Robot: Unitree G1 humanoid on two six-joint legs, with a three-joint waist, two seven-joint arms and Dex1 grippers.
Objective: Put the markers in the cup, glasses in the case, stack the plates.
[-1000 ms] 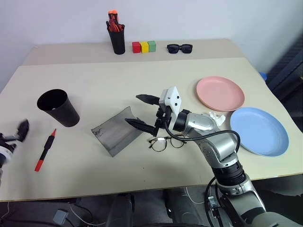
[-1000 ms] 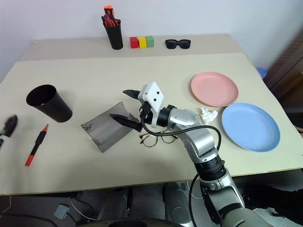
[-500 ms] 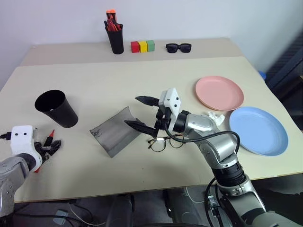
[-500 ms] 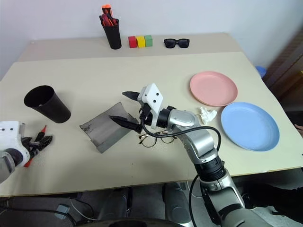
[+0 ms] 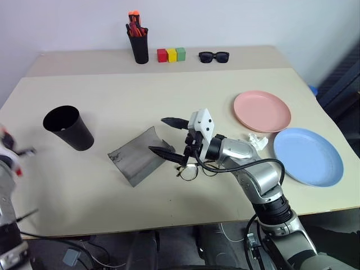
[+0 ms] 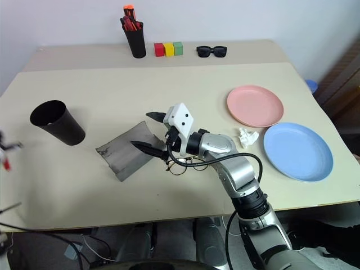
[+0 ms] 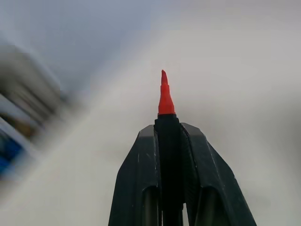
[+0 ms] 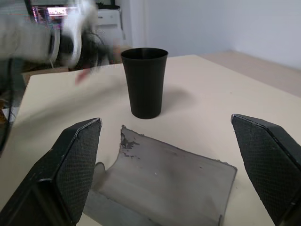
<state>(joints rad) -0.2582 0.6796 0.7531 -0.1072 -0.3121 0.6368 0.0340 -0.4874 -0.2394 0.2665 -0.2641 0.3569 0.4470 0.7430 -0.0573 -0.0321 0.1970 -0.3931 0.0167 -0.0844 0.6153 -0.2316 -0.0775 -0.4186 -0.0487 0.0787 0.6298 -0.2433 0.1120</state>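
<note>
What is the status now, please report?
Left gripper shut on marker, lifted off table. Right gripper open above case, glasses beside it. Cup unobstructed.

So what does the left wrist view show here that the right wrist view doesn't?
Left wrist view alone: the left gripper shut on a marker, its red tip pointing out past the fingertips.

Right wrist view alone: the right gripper open above the grey case, with the black cup standing upright beyond it.

Shared: the beige table, blurred in the left wrist view.
</note>
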